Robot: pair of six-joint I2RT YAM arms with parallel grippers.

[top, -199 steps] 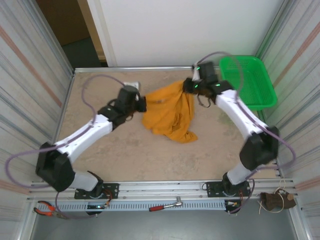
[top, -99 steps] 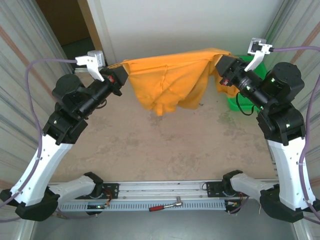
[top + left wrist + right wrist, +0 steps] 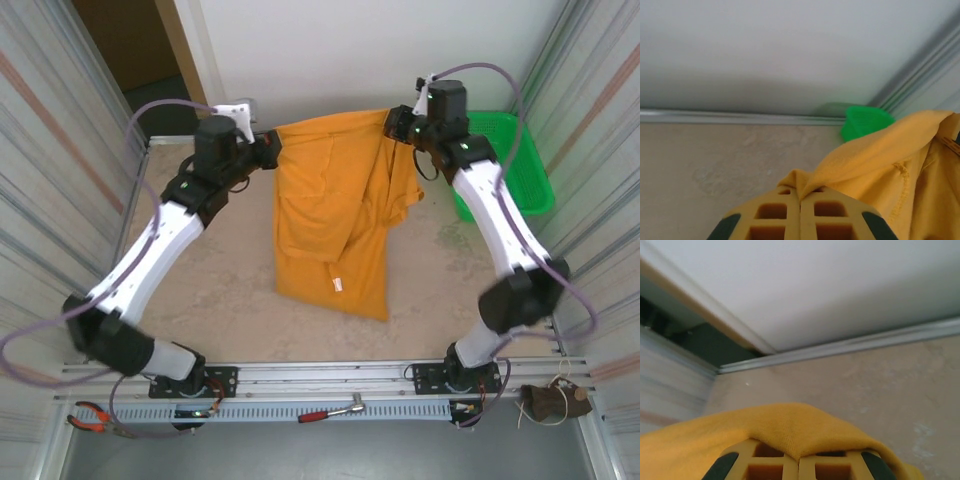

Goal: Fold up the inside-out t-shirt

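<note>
The inside-out t-shirt (image 3: 330, 220) is plain mustard-orange, with a small white label (image 3: 338, 286) facing up. It hangs stretched from above the far edge of the table toward the near side, its right half bunched in long folds. My left gripper (image 3: 270, 148) is shut on its far left corner, and my right gripper (image 3: 395, 125) is shut on its far right corner. In the left wrist view the t-shirt (image 3: 880, 155) comes out of the closed left gripper (image 3: 801, 192). In the right wrist view the t-shirt (image 3: 780, 427) drapes over the closed right gripper (image 3: 799, 455).
A green basket (image 3: 510, 150) stands at the far right corner, close to the right arm, and the basket (image 3: 865, 120) also shows in the left wrist view. Corrugated walls close in both sides. Pliers (image 3: 95, 418) and a ratchet wrench (image 3: 335, 410) lie on the front rail.
Both arms have come down from a high lift to well above the table's far edge. The shirt, which hung in the air between them, now hangs more spread out.
</note>
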